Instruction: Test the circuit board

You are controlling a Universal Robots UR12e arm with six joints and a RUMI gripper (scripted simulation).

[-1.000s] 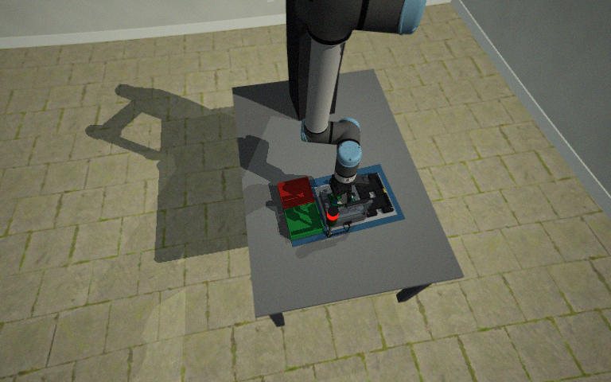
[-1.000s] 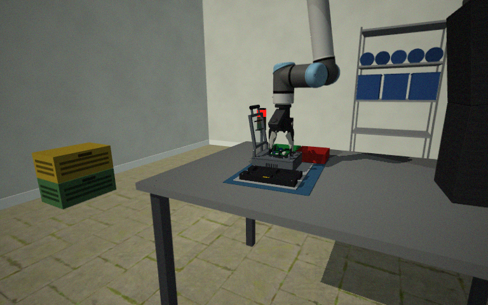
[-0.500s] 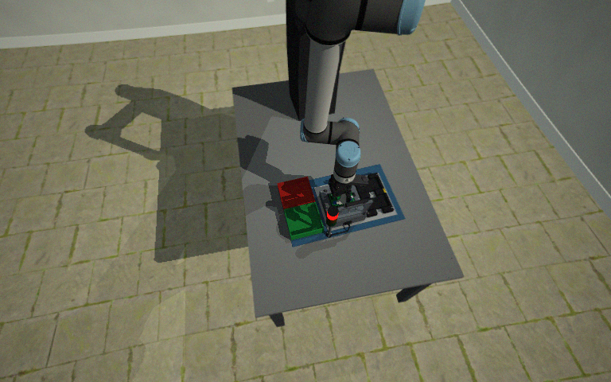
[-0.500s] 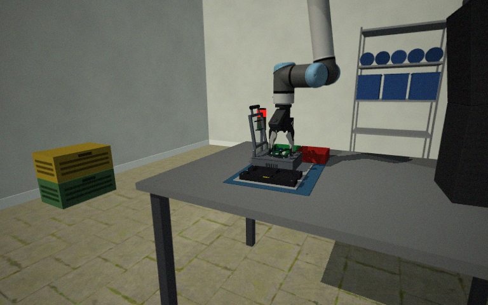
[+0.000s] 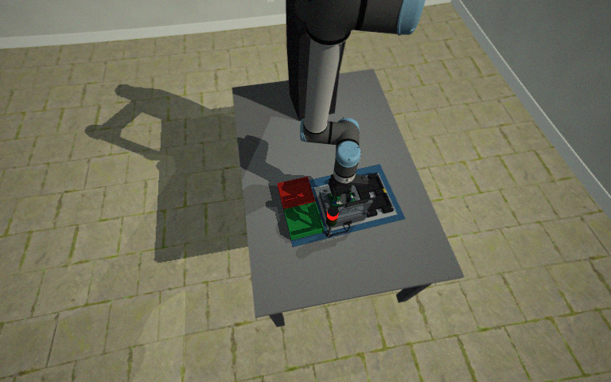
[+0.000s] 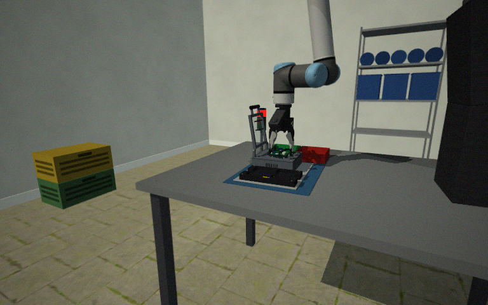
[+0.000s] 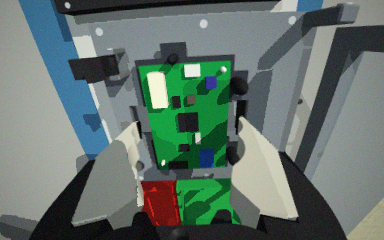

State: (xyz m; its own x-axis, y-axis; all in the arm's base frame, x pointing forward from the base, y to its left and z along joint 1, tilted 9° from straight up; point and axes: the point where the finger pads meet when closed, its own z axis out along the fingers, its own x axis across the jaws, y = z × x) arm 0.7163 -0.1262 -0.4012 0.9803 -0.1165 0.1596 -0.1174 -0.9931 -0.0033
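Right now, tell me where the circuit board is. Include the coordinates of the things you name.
In the wrist view, the circuit board [image 7: 167, 131] lies in the tester [image 7: 250, 40], between the gripper's [image 7: 189, 121] open fingers.

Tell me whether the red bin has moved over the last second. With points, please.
No; in the top view, the red bin [image 5: 288, 186] [image 6: 321, 157] [image 7: 159, 200] keeps its place against the table [image 5: 360, 261] [image 6: 359, 201] [image 7: 35, 150].
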